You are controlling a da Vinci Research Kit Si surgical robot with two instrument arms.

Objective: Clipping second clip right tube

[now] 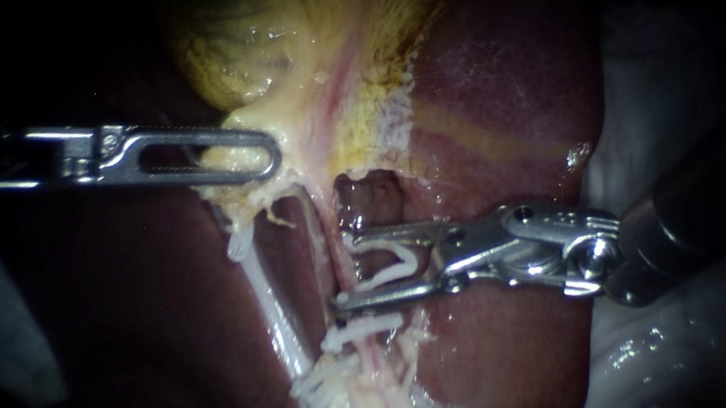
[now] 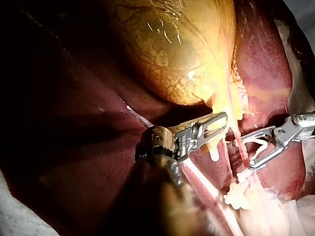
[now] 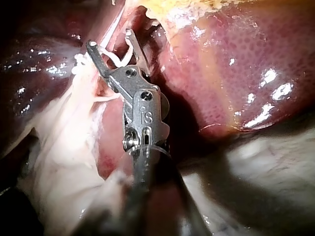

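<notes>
Your left instrument [image 1: 271, 155] and your right instrument [image 1: 344, 269] are both bright polished metal, smooth and mirror-glossy. The right one's shaft is a dark, matt sleeve. The clip [image 1: 392, 268] your right instrument carries looks like white plastic, smooth with a dull sheen. The liver [image 1: 492, 81] is wet, smooth and glossy, and finely speckled in the right wrist view. The gallbladder [image 1: 238, 49] is slick and shiny, its skin finely veined and wrinkled. The right tube [image 1: 337, 262] glistens with moisture, and ragged, fibrous white shreds cling around it. The cloth [image 2: 12, 219] beside the liver is white, woven and matt.
</notes>
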